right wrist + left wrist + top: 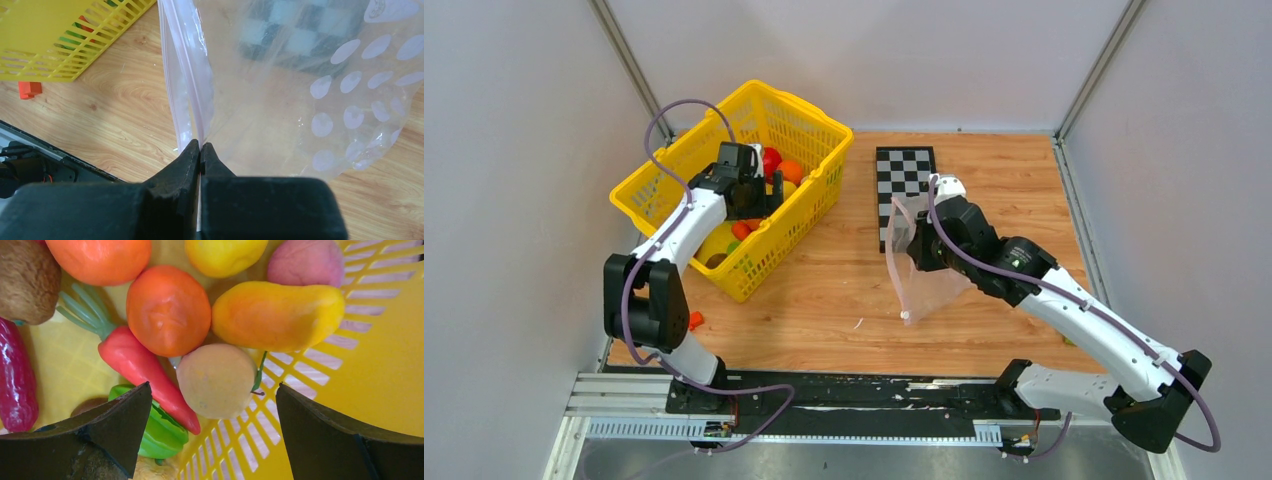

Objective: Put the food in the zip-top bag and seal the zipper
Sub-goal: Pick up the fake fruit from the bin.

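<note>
**A:** Grey-walled cell, wooden counter [824, 310]. Where is the bag?

**B:** The zip-top bag [921, 283] hangs above mid-counter, just in front of the checkerboard [905, 172]. No food shows through the plastic. The right end effector [200, 147] is pinched fully together on the bag's edge, right at the zipper [186, 85], which runs up and away from the jaws. How far the mouth gapes cannot be told.

**A:** The food?

**B:** The food [167, 310] lies in the yellow basket [796, 228], well apart from the bag, to its left. The left end effector [212, 390] hovers inside the basket, spread wide and holding nothing. A pale round piece [216, 381] sits between its fingers, just beyond them. A red carrot [145, 375] touches that piece on one side, and a yellow mango-shaped piece [277, 315] lies just above it. A small orange bit [695, 320] lies on the counter near the left arm.

**A:** Step in hand?

**B:** Judged to be the first pick, with nothing bagged and the zipper unsealed. The next move calls for lowering onto the pale piece and closing without catching the carrot or the basket wall. The piece then has to be carried across to the bag's mouth. Held at a single point, that mouth may be narrow.
</note>
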